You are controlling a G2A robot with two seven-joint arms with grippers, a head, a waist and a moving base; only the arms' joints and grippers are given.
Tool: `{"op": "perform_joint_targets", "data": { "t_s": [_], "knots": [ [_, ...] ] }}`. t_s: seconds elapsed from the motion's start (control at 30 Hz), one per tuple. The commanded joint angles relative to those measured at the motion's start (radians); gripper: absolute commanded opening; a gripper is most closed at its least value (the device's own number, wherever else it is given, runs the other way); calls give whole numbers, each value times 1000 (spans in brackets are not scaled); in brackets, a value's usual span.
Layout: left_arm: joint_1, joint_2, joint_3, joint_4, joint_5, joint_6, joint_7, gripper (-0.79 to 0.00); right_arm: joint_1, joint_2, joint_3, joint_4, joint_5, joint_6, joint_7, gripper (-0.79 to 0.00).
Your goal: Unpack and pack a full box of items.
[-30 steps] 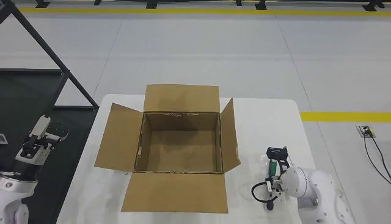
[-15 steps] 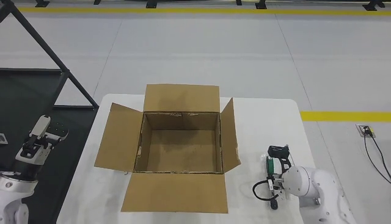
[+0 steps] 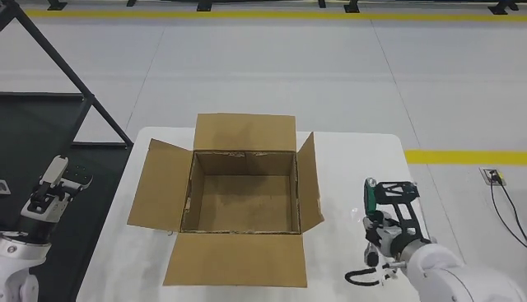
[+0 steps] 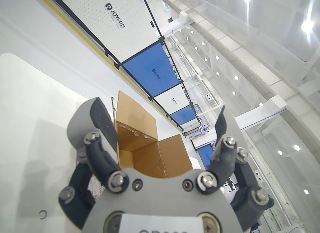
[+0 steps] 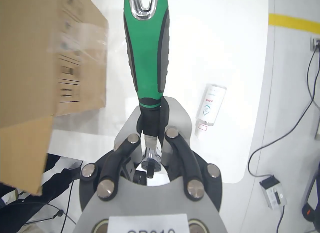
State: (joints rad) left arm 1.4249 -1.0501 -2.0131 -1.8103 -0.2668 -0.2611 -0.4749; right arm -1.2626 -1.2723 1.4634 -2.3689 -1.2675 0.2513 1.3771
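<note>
An open cardboard box (image 3: pixel 245 203) stands in the middle of the white table (image 3: pixel 354 162), all flaps folded out, with a bare floor inside. To the right of the box my right gripper (image 3: pixel 377 224) hovers above the table, shut on a green-handled tool (image 3: pixel 370 195). In the right wrist view the gripper (image 5: pixel 152 116) clamps the tool's black neck and the green handle (image 5: pixel 145 43) points away from it. My left gripper (image 4: pixel 162 124) is open with nothing in it, off the table's left side (image 3: pixel 56 170), and the box (image 4: pixel 150 149) lies beyond it.
A small white bottle (image 5: pixel 210 105) lies on the table beside the held tool, near the right edge. A black frame (image 3: pixel 49 63) stands on the floor at the left. Cables and a power brick (image 5: pixel 272 192) lie on the floor to the right.
My right gripper has risen from the table with the green-handled tool in it and shifted slightly right. The left arm and the box have not moved.
</note>
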Motion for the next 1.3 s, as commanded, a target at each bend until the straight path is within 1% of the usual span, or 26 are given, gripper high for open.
{"op": "perform_joint_targets", "data": {
  "t_s": [0.0,0.1,0.2,0.23,0.77,0.87,0.93,1.0,1.1,1.17,1.27],
  "knots": [
    [0,0,0,0,0,0,0,0,51,-2,-39,19,1,-19,-32,-785],
    [0,0,0,0,0,0,0,0,150,-9,-129,19,-22,-25,-52,-785],
    [0,0,0,0,0,0,0,0,246,-20,-248,19,-61,-15,-38,-785],
    [0,0,0,0,0,0,0,0,256,-22,-260,19,-65,-13,-32,-785],
    [0,0,0,0,0,0,0,0,256,-22,-260,19,-65,-13,-32,-785],
    [0,0,0,0,0,0,0,0,230,-22,-236,19,-70,-10,-119,-785],
    [0,0,0,0,0,0,0,0,238,-24,-229,19,-80,-8,-210,-785],
    [0,0,0,0,0,0,0,0,265,-27,-234,19,-84,-17,-274,-785],
    [0,0,0,0,0,0,0,0,332,-34,-269,19,-93,-42,-314,-785],
    [0,0,0,0,0,0,0,0,382,-40,-312,19,-82,-61,-302,-785],
    [0,0,0,0,0,0,0,0,446,-51,-399,19,-63,-96,-236,-785]
  ]
}}
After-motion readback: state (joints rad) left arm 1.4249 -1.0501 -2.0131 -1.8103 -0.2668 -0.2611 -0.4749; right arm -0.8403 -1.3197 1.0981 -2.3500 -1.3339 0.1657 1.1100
